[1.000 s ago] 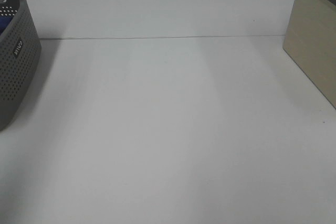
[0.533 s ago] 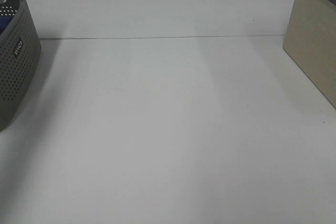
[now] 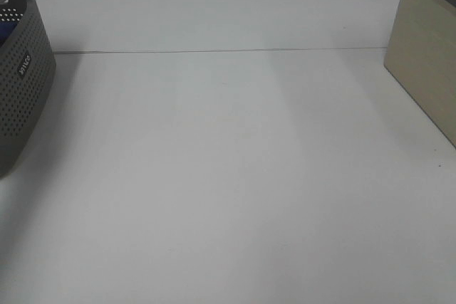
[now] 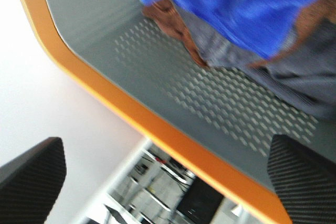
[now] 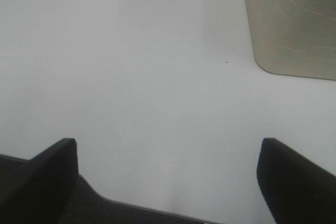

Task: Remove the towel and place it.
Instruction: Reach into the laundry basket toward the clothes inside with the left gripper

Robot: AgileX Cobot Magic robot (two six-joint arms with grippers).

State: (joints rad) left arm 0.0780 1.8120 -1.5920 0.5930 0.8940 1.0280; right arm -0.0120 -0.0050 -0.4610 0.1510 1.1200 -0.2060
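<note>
Right gripper (image 5: 173, 179) hangs wide open over the white table (image 3: 228, 176), holding nothing. Far left, the left gripper (image 4: 168, 182) is spread open too, over the grey basket (image 3: 25, 97). The blue towel (image 4: 236, 3) is inside it, on top of other cloths (image 4: 294, 72).

White table (image 3: 228, 176) w/ a white back panel (image 3: 214, 5) at 12 o'clock, thin seam btwn them. Grey perforated basket (image 3: 21, 105) at 9–10 o'clock, cut off by the frame edge, small label (image 3: 24, 64) on its side; left wrist view shows an orange rim (image 4: 131, 114) on it, w/ a brown cloth (image 4: 168, 19) & a grey cloth (image 4: 299, 82) touching inside. Beige box (image 3: 427, 62) at 2–3 o'clock on the table, well apart from the basket.
</note>
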